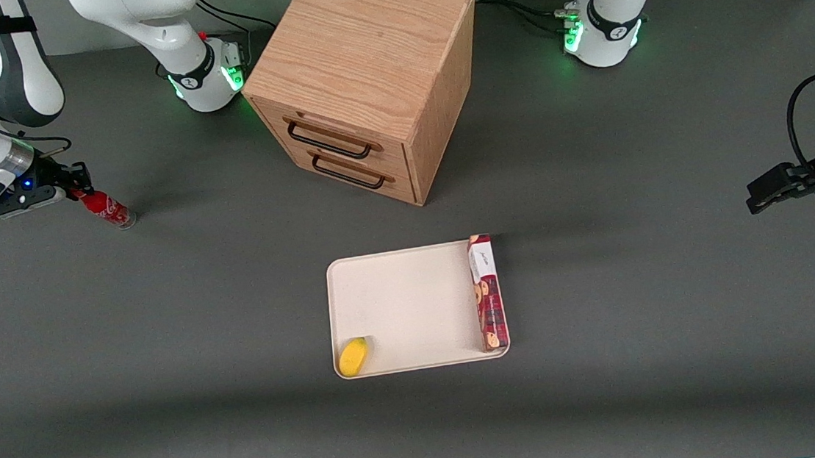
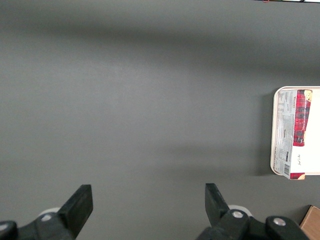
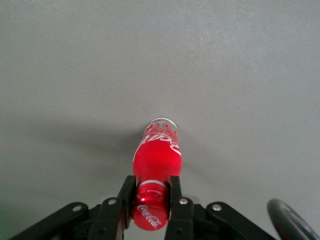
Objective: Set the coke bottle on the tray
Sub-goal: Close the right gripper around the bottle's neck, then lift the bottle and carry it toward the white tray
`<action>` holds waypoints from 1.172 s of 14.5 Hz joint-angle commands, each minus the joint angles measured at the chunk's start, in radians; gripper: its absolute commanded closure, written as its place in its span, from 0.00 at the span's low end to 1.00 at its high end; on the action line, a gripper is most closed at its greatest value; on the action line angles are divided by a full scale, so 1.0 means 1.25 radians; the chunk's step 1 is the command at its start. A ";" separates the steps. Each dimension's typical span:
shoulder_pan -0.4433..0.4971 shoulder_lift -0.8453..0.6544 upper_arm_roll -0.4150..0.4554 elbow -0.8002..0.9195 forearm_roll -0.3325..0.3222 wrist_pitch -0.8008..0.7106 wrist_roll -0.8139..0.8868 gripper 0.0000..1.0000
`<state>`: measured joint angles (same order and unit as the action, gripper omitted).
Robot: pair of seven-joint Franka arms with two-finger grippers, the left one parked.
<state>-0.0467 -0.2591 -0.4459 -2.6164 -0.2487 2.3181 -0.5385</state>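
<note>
The coke bottle (image 1: 105,210) is held by the gripper (image 1: 74,190) at the working arm's end of the table (image 1: 164,317), well apart from the tray (image 1: 399,296). The two fingers (image 3: 125,196) are closed on the neck, just under the red cap. Whether the base rests on the table or is lifted from it cannot be told.

For the step in hand, the bottle should be carried high enough that its hanging base passes over the low rim of the tray. It is judged that a hold on the neck lets the body swing, so a slow and even movement is advised. The bottle should be set on the bare middle of the tray, between the yellow object (image 1: 354,357) and the biscuit box (image 1: 487,292), which lies along the tray edge toward the parked arm's end.

In the right wrist view the grip is shown clearly: the neck between the fingers, the white script, the silvery base. The tray is not shown there. In the front view the whole path to the tray is seen, and also the wooden drawer cabinet (image 1: 365,78), which stands farther from the camera than the tray.
</note>
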 commanded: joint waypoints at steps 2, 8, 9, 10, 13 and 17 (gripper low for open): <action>0.009 -0.027 -0.008 0.002 -0.013 -0.014 -0.021 1.00; 0.010 -0.031 0.133 0.296 0.046 -0.330 -0.016 1.00; 0.009 -0.021 0.163 0.377 0.083 -0.402 -0.016 1.00; 0.010 -0.006 0.192 0.458 0.108 -0.467 -0.011 1.00; 0.008 0.090 0.301 0.723 0.186 -0.644 0.071 1.00; 0.010 0.265 0.495 1.020 0.195 -0.787 0.339 1.00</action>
<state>-0.0316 -0.1137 0.0675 -1.5859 -0.0238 1.4275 -0.2789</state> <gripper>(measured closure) 0.687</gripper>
